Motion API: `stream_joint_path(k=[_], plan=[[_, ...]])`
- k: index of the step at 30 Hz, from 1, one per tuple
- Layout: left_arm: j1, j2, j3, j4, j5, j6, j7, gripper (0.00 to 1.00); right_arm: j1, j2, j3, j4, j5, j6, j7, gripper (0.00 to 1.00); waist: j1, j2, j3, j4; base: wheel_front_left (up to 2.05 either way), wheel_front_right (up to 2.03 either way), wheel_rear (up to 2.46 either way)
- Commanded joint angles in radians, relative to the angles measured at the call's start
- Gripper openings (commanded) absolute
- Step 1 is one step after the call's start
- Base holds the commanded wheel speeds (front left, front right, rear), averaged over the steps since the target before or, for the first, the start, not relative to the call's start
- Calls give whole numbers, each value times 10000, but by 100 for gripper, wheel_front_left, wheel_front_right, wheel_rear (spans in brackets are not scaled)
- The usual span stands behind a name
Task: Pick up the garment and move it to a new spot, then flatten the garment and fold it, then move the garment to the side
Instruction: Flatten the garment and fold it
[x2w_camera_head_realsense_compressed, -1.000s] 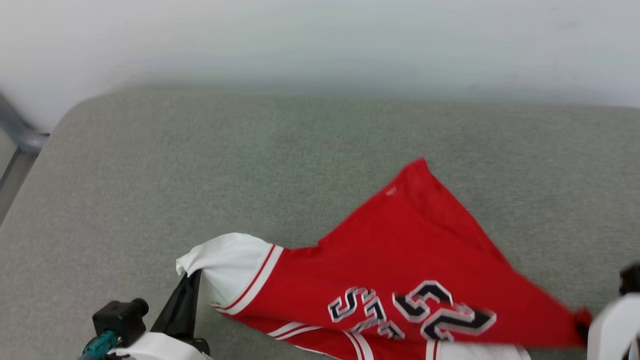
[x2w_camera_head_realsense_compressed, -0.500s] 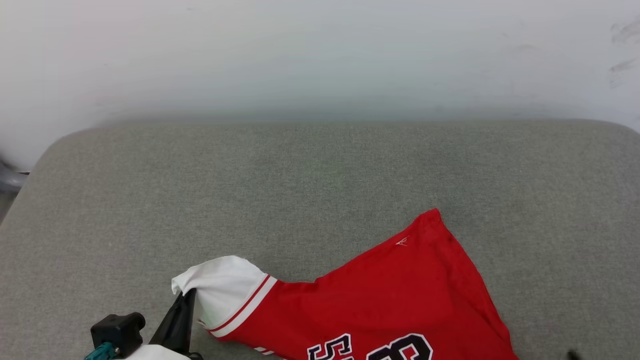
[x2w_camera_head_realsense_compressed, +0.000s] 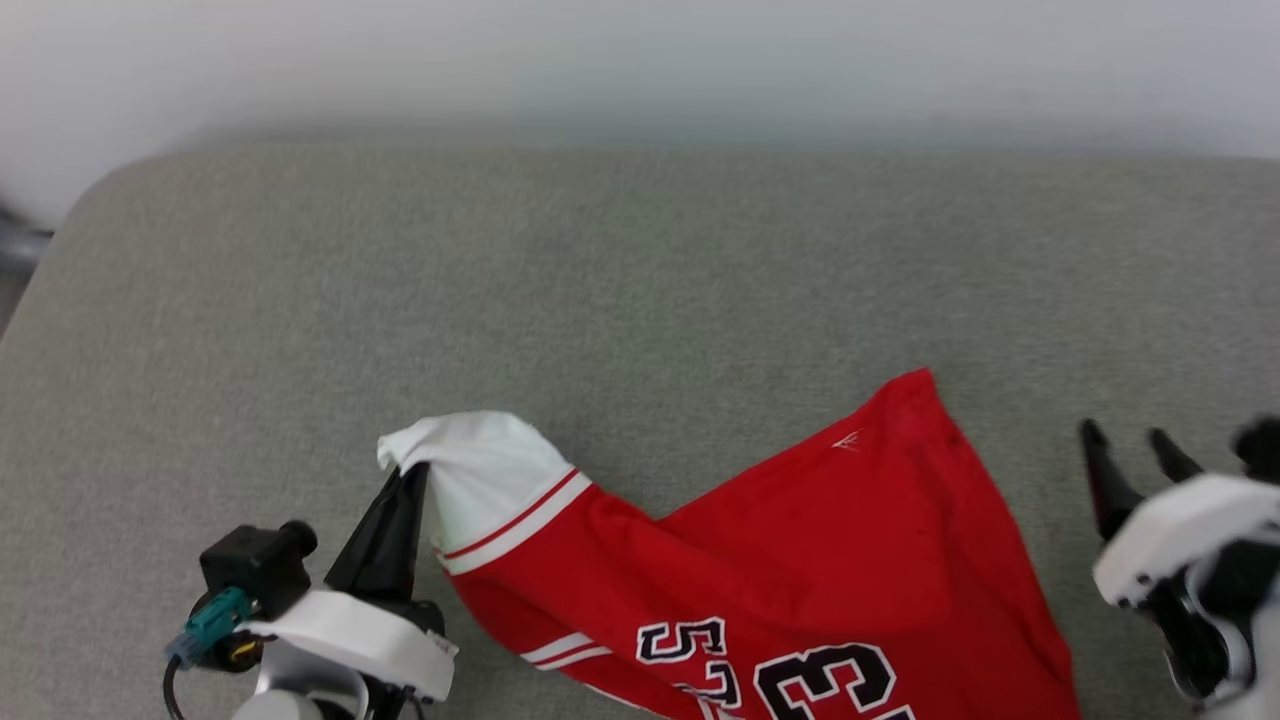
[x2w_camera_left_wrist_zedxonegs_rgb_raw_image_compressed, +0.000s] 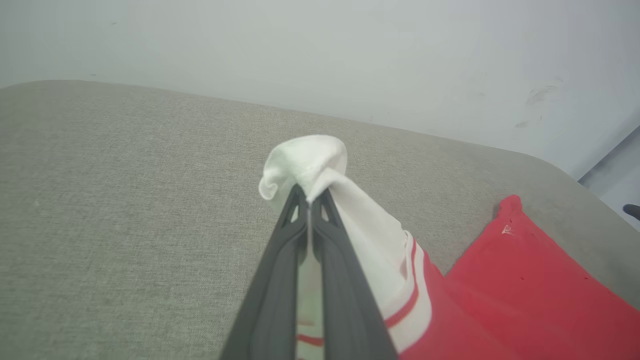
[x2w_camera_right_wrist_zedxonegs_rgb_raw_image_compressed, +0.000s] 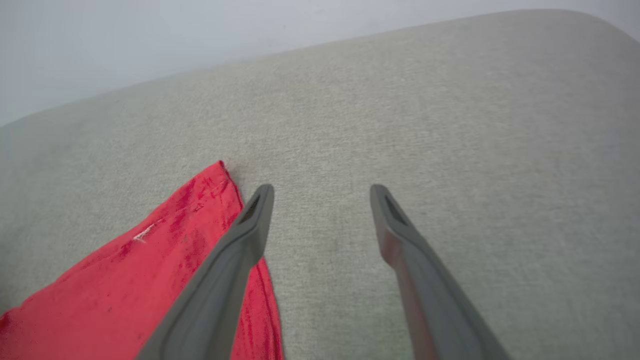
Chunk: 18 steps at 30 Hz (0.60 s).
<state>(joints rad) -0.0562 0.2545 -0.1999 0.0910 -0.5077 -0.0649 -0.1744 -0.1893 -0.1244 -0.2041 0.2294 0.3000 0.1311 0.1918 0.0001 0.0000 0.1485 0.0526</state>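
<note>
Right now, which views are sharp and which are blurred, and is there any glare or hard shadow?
Head view: slightly soft, the wall and the cushion hazy at the back. Left wrist view: sharpest, the garment crisp in the left gripper. Right wrist view: motion blur streaks the garment and softens the right gripper. Even light, no glare, no hard shadow.

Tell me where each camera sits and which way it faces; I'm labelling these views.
Head view: on the head, looking forward and down at the cushion and jersey; shows the left gripper shut on the sleeve and the right gripper open.
Left wrist view: on the left wrist, looking along its shut fingers at the sleeve and wall.
Right wrist view: on the right wrist, looking along its spread fingers at bare cushion.
Shared: all show the jersey's red corner.
</note>
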Motion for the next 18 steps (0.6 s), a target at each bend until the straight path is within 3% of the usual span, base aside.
stream_joint_path(k=[1,6,7,10,15,18], plan=[[-291,-40,-58,64,44,-72,-118,0,-561,-237,499,162,180,-4,755,100,-1,0,588,428,0,0,0],[-936,-204,-300,184,118,-240,-340,0,-2092,-1293,1957,163,709,-6,3726,100,-1,0,1236,842,0,0,0],[-936,-204,-300,184,118,-240,-340,0,-2092,-1293,1957,163,709,-6,3726,100,-1,0,1236,842,0,0,0],[-1325,-294,-431,259,118,-308,-498,0,-2988,-1757,2791,69,876,-7,5257,100,-1,0,1664,1077,0,0,0],[-1727,-347,-570,357,141,-401,-641,0,-3550,-2054,3549,609,829,-6,6120,100,-1,0,2051,1281,0,0,0],[-1859,-404,-648,511,78,-471,-730,0,-3117,-1944,4101,1726,1207,-3,7114,100,-1,0,2121,1346,0,0,0]])
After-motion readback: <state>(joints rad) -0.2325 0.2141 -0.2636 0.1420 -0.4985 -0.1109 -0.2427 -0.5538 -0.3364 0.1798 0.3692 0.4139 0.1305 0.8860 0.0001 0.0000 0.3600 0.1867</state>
